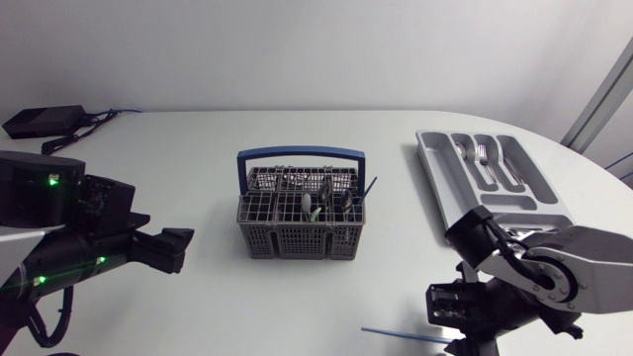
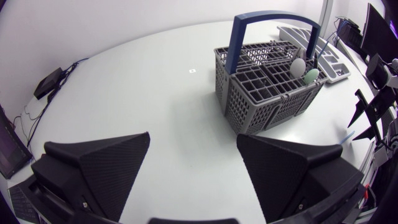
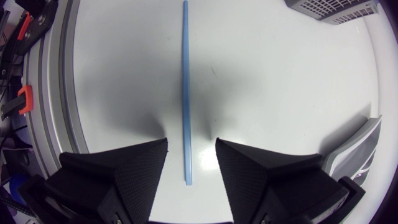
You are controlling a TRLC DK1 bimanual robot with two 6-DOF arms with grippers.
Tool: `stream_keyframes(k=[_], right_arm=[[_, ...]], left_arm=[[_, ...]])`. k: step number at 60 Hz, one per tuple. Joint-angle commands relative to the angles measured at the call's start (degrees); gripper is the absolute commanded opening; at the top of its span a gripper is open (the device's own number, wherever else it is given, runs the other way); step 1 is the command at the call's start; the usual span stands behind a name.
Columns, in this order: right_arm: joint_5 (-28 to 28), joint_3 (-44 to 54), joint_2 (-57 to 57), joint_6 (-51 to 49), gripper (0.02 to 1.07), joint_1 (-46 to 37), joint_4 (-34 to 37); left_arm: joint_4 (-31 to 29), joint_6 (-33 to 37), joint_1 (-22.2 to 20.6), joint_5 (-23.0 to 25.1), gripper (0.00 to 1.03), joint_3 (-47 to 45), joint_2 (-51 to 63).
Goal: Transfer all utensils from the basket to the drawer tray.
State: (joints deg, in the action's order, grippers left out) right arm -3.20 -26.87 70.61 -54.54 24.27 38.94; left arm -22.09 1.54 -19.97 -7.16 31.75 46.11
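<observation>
Your right gripper (image 3: 191,145) hangs with its fingers spread, one either side of the near end of a thin, straight pale-blue plastic stick (image 3: 185,93). The stick lies flat on the white table (image 3: 280,93), well apart from the grey mesh basket with a blue handle (image 1: 297,240) and from the grey drawer tray (image 1: 435,163). Its long axis runs straight ahead from the fingers, past the basket. Expect it to be light, stiff, slippery and hard to lift off the table, so pinch across its width near mid-length. Your left gripper (image 2: 193,137) is spread and empty.

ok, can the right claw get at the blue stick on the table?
Likely yes: the right claw is open directly over the blue stick, which lies flat with nothing on it.
</observation>
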Motion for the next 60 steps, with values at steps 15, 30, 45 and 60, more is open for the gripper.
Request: stream_keyframes(k=[15,30,45,60], right_arm=[[-0.3,2.7,3.4,-0.9,0.41,1.6,-2.2],[-0.4,2.0,6.6,0.5,0.08,3.8,-3.0],[-2.4,-3.9,8.8,5.5,0.08,6.3,-3.0],[-5.9,-10.6,6.1,9.4,0.08,3.4,0.4]], left_arm=[[0.1,-0.5,-0.1,0.0,0.98,-1.7,0.2],[0.1,-0.4,-0.2,0.0,0.98,-1.4,0.3],[0.1,-0.4,-0.1,0.0,0.98,-1.5,0.3],[0.0,-0.2,-0.1,-0.1,0.98,-1.2,0.2]])
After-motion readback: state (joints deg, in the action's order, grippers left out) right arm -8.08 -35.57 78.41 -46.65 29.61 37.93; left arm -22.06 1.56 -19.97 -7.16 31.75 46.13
